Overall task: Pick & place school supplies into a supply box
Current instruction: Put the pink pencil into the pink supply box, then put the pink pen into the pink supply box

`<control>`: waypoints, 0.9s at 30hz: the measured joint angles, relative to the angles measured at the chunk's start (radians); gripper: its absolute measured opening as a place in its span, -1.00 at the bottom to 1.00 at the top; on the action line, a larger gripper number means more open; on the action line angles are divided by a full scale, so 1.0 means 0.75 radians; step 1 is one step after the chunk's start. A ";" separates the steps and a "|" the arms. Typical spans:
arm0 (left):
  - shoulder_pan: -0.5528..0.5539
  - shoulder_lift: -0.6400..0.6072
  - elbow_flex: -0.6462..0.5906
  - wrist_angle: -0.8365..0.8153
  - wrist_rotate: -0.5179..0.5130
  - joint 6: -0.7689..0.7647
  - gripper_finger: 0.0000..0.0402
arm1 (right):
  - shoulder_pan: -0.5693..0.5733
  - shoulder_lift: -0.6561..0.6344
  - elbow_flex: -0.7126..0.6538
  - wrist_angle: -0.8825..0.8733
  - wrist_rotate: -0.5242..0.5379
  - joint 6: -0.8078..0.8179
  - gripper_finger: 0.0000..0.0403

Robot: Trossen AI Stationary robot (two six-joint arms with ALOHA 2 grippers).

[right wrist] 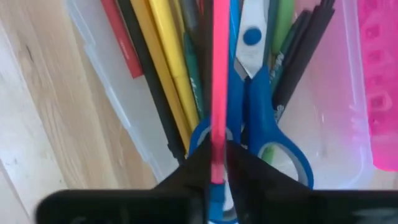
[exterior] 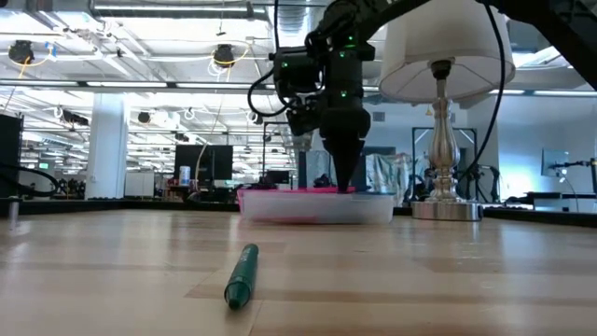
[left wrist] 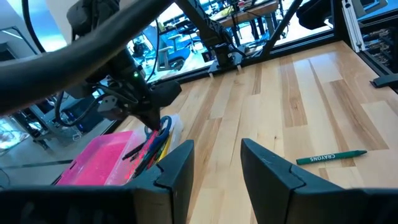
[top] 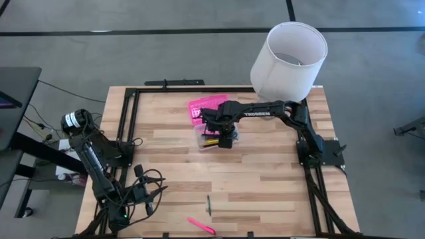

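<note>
1. A green crayon (exterior: 241, 276) lay nearest the low camera on the bare wooden table (top: 265, 179), near the front edge and well apart from the box; the left wrist view showed it as well (left wrist: 330, 157).
2. A pink pen (top: 200, 226) lay near the green crayon, closer to the front edge of the table.
3. The supply box (top: 211, 136), a clear plastic case, stood toward the back middle of the table, with its pink lid (top: 201, 108) opened behind it.
4. The box held blue-handled scissors (right wrist: 261, 118), a yellow pencil (right wrist: 169, 62), a red pen (right wrist: 122, 37) and several dark pens (right wrist: 305, 46), all lying lengthwise.
5. The right gripper (right wrist: 217, 163) hung directly over the box with its fingers pinched on a thin pink pen (right wrist: 219, 81), which pointed down the length of the box above the scissors.
6. The left gripper (left wrist: 214, 167) waited at the front left corner of the table with its fingers spread apart and nothing between them.
7. A white lampshade (top: 289, 58) stood at the back right of the table.
</note>
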 joint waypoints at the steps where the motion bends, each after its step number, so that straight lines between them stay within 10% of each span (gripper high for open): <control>1: -0.001 0.000 0.000 0.000 0.000 0.000 -0.37 | 0.000 0.000 0.000 0.013 0.000 0.000 -0.73; 12: -0.001 0.000 0.000 -0.001 0.006 0.000 -0.37 | -0.003 -0.045 -0.001 -0.030 0.002 -0.008 -0.24; 27: 0.012 0.000 0.000 -0.001 0.120 -0.027 -0.37 | 0.180 -0.485 -0.013 0.036 0.000 -0.175 -0.42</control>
